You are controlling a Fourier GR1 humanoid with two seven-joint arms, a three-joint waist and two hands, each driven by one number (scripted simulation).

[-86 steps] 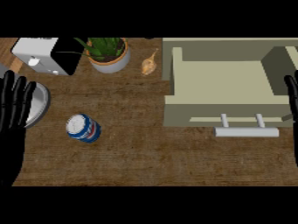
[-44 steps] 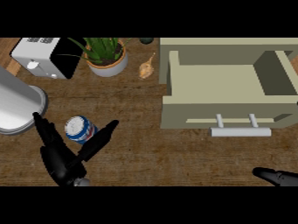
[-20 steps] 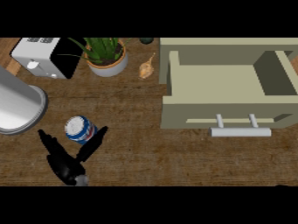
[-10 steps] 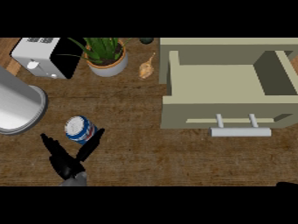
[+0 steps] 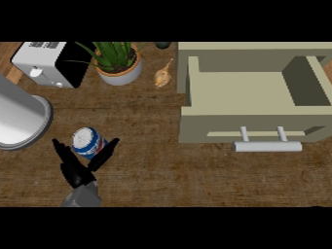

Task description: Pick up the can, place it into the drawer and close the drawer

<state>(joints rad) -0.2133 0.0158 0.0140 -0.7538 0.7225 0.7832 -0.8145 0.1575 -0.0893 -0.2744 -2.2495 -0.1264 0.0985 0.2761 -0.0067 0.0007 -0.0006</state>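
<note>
Left hand (image 5: 79, 168) has crept up from below, so its spread, straight fingers now bracket the blue-and-white can (image 5: 88, 143) without curling round it yet, which looks like grasp setup to me. Right hand is gone from view. One can sits left of one open drawer (image 5: 258, 99); also one toaster (image 5: 52, 63), one potted plant (image 5: 116, 61).

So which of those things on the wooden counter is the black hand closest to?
The small blue-and-white can: the left hand has straight fingers on either side of it. The white toaster and potted plant stand farther back.
</note>
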